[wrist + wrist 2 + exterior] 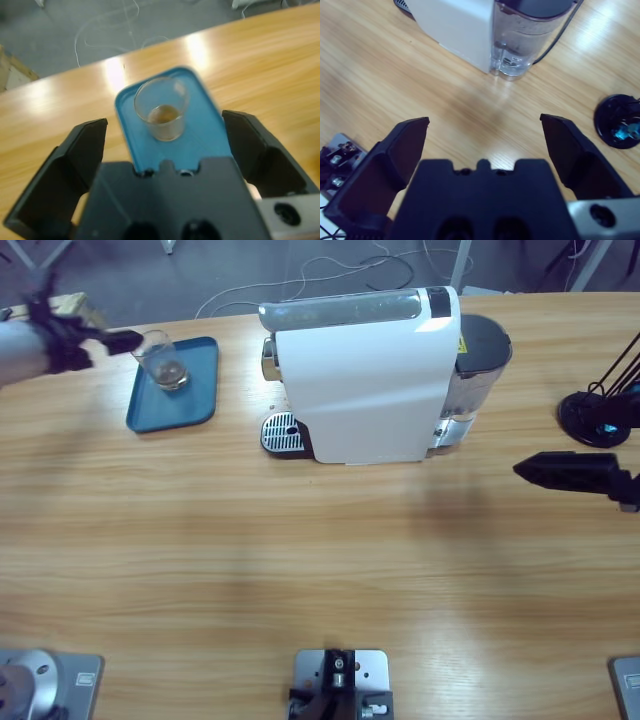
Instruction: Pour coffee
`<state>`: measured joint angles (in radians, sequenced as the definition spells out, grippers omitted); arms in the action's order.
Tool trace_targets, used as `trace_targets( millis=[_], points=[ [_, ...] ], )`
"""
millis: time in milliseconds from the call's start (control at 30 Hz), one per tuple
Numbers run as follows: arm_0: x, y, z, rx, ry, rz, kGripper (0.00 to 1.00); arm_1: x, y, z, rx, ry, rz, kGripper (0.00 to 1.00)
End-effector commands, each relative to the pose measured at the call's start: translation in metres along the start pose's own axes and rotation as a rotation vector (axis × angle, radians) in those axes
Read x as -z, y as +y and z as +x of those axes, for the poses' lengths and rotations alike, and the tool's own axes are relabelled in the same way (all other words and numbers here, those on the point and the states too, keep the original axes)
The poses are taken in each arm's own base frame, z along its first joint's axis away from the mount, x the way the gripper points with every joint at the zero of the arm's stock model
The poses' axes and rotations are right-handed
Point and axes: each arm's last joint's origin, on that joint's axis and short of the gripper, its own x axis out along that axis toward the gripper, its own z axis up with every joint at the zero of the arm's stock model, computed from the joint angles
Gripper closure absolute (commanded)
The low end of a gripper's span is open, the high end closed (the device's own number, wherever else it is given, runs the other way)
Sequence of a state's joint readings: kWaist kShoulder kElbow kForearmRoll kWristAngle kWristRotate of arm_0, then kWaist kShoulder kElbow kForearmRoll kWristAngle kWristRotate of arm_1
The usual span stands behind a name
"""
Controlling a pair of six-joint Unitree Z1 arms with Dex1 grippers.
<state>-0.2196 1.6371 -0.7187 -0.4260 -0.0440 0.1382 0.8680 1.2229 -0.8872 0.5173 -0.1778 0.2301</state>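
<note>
I have the left tool (165, 150) spread wide with nothing in it, near the glass (163, 360) of coffee (163, 114) on the blue tray (195, 400) at ten o'clock on the desk (300, 560). The right tool (485, 145) is wide too and idle. A careless move could tip the glass.

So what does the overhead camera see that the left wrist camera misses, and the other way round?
Only the high view shows the white boxy coffee machine, its grey drip grate, and the right arm's black end effector hovering over bare table.

Only the left wrist view shows the left end effector close up, its jaws spread wide with the glass between and beyond them, untouched.

Both show the small clear glass tumbler holding a shallow layer of brown coffee, standing on the blue rectangular plastic tray on the long wooden table.
</note>
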Motion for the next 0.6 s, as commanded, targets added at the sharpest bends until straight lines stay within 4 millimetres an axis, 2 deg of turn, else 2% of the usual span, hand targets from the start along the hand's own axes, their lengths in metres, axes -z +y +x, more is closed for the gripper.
trace_targets(
  millis=[33,200,300,400,600],
  points=[
    [0.026,-0.06,-0.136,0.232,-0.076,-0.009,0.009,0.026,-0.011,-0.019,0.051,-0.007,0.0,0.0],
    [0.057,-0.08,-0.177,0.465,0.058,0.027,0.004,0.032,-0.013,-0.018,0.068,0.001,-0.003,0.0],
    [0.071,-0.075,-0.194,0.48,0.142,0.048,0.004,0.038,-0.016,-0.018,0.098,-0.001,-0.004,0.0],
    [0.071,-0.07,-0.202,0.462,0.127,0.048,0.004,0.044,-0.017,-0.015,0.121,0.006,-0.005,0.0],
    [0.059,-0.072,-0.2,0.454,0.138,0.055,0.004,0.043,-0.019,-0.02,0.142,-0.007,-0.003,0.0]
  ],
)
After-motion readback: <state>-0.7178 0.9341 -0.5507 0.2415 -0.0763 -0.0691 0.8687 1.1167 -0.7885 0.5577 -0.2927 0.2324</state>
